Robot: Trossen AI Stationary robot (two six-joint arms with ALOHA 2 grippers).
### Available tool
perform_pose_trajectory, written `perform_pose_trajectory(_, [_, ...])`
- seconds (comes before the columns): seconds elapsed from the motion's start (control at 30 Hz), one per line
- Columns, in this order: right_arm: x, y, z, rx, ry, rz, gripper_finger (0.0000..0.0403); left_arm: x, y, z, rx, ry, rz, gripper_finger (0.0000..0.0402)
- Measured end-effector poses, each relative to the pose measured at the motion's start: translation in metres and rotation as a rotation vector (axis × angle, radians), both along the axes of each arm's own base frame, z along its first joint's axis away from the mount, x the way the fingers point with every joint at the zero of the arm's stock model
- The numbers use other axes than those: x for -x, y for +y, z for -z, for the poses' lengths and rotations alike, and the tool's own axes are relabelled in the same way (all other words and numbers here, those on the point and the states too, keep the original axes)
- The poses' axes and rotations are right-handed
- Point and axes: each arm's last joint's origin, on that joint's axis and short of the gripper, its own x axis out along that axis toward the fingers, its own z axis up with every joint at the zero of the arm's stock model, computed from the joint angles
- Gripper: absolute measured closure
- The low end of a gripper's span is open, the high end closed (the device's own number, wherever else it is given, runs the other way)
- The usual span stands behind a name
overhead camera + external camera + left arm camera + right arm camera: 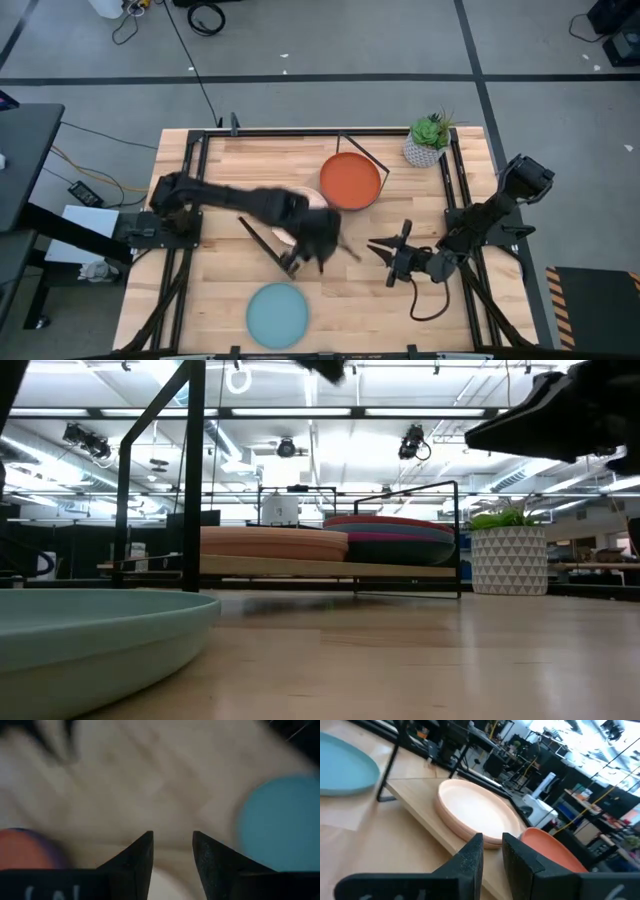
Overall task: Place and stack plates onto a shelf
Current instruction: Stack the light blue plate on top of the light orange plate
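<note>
High view gives me the whole layout: the shelf (300, 215) runs diagonally across the tabletop (220, 290), with an orange plate (350, 180) on its far end beside the plant (428, 140). My left arm reaches across the middle, blurred, and covers most of the shelf; its end effector (322, 250) sits over the near end. A light blue plate (278, 312) lies alone on the tabletop near the front edge, right by the shelf's near end.

The low view shows what the top camera hides: two stacks on the shelf (330, 570). One is salmon (275, 542); the other has a dark teal plate at the bottom, magenta above, orange on top (390, 538). The light blue plate (90, 640) fills the near corner.

From the right wrist I see the salmon stack (475, 812) topped by a pale, cream-looking plate, with the orange plate (552, 847) just beside it on the board.

Left end effector (172, 845): fingers (140, 857) parted, nothing between them. Right end effector (385, 255) hovers beside the shelf, fingers (470, 857) close together with a narrow gap, empty.
</note>
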Motion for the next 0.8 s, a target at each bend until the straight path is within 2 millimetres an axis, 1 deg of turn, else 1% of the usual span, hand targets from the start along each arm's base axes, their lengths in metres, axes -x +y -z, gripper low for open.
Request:
perform_pose_trajectory(0.13, [-0.006,-0.007,0.001,0.016,0.018,0.002,0.0325,0.013,-0.046,0.0,0.155,0.08,-0.093,0.0259])
perform_pose_trajectory(0.23, [-0.01,-0.01,0.001,0.004,0.028,-0.037,0.0325,0.024,-0.079,-0.001,0.253,0.115,-0.158,0.0259])
perform_pose_trajectory(0.3, [-0.012,-0.012,0.001,-0.01,0.033,-0.076,0.0325,0.032,-0.099,-0.002,0.286,0.127,-0.214,0.026])
perform_pose_trajectory(0.37, [-0.014,-0.013,0.001,-0.023,0.038,-0.122,0.0325,0.039,-0.117,0.0,0.275,0.114,-0.29,0.026])
perform_pose_trajectory(0.47, [-0.016,-0.013,0.001,-0.045,0.039,-0.176,0.0325,0.052,-0.142,0.007,0.256,0.109,-0.418,0.026])
perform_pose_trajectory(0.53, [-0.016,-0.012,0.001,-0.052,0.041,-0.205,0.0325,0.059,-0.158,0.011,0.288,0.12,-0.508,0.026])
perform_pose_trajectory(0.63, [-0.017,-0.011,0.0,-0.063,0.035,-0.234,0.0325,0.079,-0.182,0.017,0.295,0.138,-0.65,0.026])
perform_pose_trajectory(0.7, [-0.017,-0.011,0.0,-0.056,0.032,-0.244,0.0325,0.093,-0.197,0.025,0.257,0.104,-0.745,0.026])
perform_pose_trajectory(0.8, [-0.017,-0.011,-0.002,-0.039,0.029,-0.269,0.0325,0.115,-0.216,0.043,0.16,0.038,-0.89,0.026])
